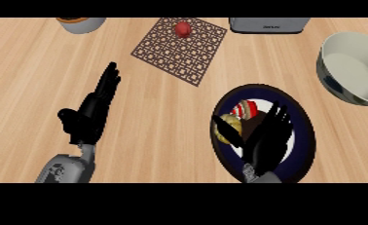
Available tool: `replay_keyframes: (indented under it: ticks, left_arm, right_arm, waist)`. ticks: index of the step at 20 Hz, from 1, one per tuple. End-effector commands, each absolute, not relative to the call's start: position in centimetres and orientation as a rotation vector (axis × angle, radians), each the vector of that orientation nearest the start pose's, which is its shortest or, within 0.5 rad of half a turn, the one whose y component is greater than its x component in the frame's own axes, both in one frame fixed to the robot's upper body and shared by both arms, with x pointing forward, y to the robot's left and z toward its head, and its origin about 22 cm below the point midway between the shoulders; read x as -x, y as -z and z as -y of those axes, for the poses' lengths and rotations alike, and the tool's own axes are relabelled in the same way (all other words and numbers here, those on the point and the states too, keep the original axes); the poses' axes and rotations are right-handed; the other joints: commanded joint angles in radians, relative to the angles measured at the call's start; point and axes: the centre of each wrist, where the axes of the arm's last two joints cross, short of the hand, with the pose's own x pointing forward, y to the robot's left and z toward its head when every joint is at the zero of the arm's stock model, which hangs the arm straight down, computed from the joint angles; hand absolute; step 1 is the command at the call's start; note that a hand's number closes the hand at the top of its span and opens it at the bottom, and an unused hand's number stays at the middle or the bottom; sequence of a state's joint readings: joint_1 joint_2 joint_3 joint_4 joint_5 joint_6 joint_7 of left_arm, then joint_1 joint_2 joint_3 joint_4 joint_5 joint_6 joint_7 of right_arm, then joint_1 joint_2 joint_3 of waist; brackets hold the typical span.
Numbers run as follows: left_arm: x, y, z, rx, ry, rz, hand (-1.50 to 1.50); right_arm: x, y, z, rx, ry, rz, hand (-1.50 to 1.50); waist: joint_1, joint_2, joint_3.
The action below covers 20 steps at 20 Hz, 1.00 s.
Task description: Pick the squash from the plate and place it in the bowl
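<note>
A dark blue plate [302, 121] lies at the lower right of the wooden counter. On it sits a yellowish squash [231, 121], with a red-and-white striped item [247, 108] just behind it. My right hand [269, 139] hovers over the plate, fingers straight and thumb spread toward the squash, partly hiding it. The fingers are not curled round anything. A pale bowl [345, 68] stands at the right edge, up and right of the plate. My left hand [93, 112] rests open at the lower left, fingers pointing up.
A brown patterned mat [173, 51] lies at the upper middle with a small red fruit [183, 29] on it. A grey appliance [269, 24] stands at the back right, and a white pot [81, 23] at the back left.
</note>
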State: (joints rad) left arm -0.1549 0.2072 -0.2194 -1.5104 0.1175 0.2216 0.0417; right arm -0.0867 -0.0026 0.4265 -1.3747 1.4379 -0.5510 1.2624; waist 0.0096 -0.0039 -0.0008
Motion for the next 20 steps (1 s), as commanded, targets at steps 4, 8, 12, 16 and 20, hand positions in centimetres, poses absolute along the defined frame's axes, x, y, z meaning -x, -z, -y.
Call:
replay_keyframes:
  ticks: [4,8,12,16,20]
  left_arm:
    - [-27.7,-2.7,-20.7,-0.056,0.129,1.599,0.0]
    - [-27.8,-3.2,-21.9,-0.052,0.115,1.6,0.0]
    - [-27.6,-2.1,-21.4,-0.039,0.118,1.589,0.0]
    - [-27.8,-4.2,-22.3,-0.059,0.106,1.585,0.0]
    - [-27.7,-3.5,-20.7,-0.03,0.134,1.607,0.0]
  right_arm:
    - [-25.2,2.8,9.7,1.32,-0.237,0.687,1.5]
    - [-24.6,5.4,9.4,1.322,-0.341,0.644,1.5]
    - [-24.5,4.7,8.2,1.273,-0.327,0.711,1.5]
    - [-24.3,5.3,11.6,1.105,-0.431,0.909,1.5]
    - [-20.4,2.3,6.5,0.756,-0.662,1.295,1.5]
  waist:
    - [0.007,0.007,0.001]
    - [0.01,0.007,0.001]
    - [0.002,0.006,0.001]
    - [-0.002,0.005,0.002]
    - [0.057,0.013,0.015]
